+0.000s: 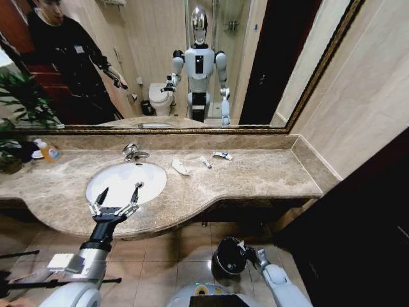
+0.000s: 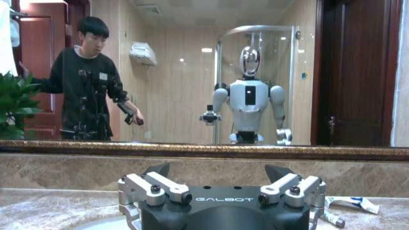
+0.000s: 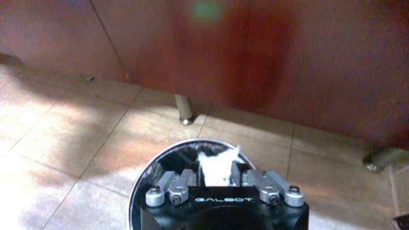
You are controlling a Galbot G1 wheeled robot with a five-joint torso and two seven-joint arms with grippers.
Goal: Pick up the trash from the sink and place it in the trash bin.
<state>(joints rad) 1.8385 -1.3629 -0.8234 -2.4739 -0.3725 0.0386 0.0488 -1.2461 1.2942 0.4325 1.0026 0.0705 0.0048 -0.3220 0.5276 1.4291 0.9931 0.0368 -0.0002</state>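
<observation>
Left gripper (image 1: pixel 119 194) hovers over the near rim of the sink (image 1: pixel 102 192), its dark pointed fingers spread wide with nothing between them. The sink is a smooth white oval basin sunk into a mottled brown marble counter (image 1: pixel 255 176), with a chrome faucet (image 1: pixel 133 152) at its far edge. The basin looks bare inside from the head view.

To the right of the sink on the counter lie a crumpled white tissue wad (image 1: pixel 181 167), a thin white tube (image 1: pixel 205 162) and a flat blue-white packet (image 1: pixel 222 155), each apart from the others. From the left wrist view the packet (image 2: pixel 350 203) lies on the marble just past the gripper's metal knuckles. On the other side of the sink, by a leafy plant (image 1: pixel 16 102), sits an orange-labelled soap bottle (image 1: pixel 50 152).

Down on the tiled floor in front of the counter, the right gripper (image 1: pixel 243 248) sits right above the trash bin (image 1: pixel 225 259), a small round black bucket with a glossy rim. In the right wrist view the fingers are letting go of a ragged white tissue (image 3: pixel 217 165) directly over the bin's dark opening (image 3: pixel 160 167).
</observation>
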